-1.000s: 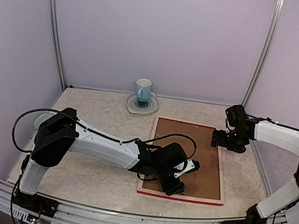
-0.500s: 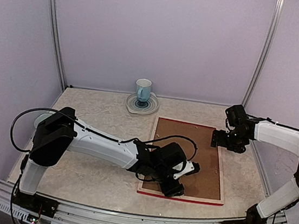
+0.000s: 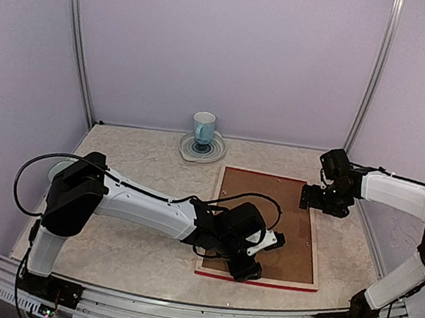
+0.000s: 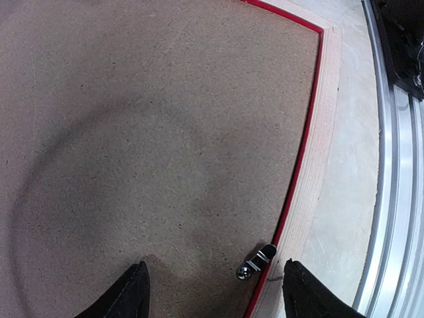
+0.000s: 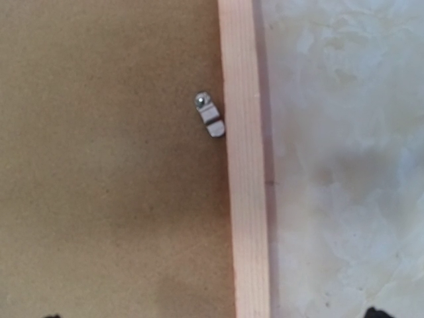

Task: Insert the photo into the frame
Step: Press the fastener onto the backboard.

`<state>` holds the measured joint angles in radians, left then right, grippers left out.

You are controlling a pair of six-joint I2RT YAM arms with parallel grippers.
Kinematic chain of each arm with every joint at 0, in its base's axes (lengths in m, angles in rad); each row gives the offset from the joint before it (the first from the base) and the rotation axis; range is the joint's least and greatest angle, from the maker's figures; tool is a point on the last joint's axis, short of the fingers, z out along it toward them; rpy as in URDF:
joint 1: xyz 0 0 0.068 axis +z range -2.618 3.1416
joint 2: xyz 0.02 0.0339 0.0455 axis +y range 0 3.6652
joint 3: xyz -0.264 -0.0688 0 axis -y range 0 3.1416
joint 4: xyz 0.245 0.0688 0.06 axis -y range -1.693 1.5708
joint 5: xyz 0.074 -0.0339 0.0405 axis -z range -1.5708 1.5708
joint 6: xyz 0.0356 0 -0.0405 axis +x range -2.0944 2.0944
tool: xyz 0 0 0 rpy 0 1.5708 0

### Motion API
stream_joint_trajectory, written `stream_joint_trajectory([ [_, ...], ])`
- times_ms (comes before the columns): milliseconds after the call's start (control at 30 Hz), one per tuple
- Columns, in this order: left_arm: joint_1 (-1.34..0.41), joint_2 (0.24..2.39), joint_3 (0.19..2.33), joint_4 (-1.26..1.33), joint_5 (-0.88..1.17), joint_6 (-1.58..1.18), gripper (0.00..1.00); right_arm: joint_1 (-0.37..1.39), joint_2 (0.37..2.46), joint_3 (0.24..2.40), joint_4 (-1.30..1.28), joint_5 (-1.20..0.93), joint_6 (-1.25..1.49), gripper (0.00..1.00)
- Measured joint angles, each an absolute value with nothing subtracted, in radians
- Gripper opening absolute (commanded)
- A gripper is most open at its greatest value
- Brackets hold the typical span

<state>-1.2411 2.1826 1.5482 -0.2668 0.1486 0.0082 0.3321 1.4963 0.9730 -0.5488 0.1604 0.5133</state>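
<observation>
The frame [image 3: 315, 249] lies face down on the table, pale wood reverse up, its red edge along the near side. A brown backing board [image 3: 282, 222] fills it. The photo is hidden. My left gripper [image 3: 249, 270] hangs open low over the near edge. In the left wrist view its fingertips [image 4: 139, 278] straddle a small metal clip [image 4: 257, 261] beside the wood rim [image 4: 318, 165], touching nothing. My right gripper [image 3: 310, 198] is open above the far right rim [image 5: 245, 199]. Another clip [image 5: 210, 115] lies ahead of it on the board [image 5: 106, 165].
A blue and white mug [image 3: 203, 129] stands on a plate [image 3: 214, 155] at the back of the table. A pale round dish [image 3: 60, 170] lies behind the left arm. A metal rail [image 4: 397, 199] runs along the table's near edge.
My left gripper has shifted slightly toward the frame's near edge. The right arm has not visibly moved.
</observation>
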Motion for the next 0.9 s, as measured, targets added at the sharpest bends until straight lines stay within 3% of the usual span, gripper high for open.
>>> stream_joint_trajectory([
  [900, -1.247, 2.22, 1.594, -0.266, 0.019, -0.04, 0.68, 0.332, 1.5, 0.973, -0.549, 0.157, 0.514, 0.99],
])
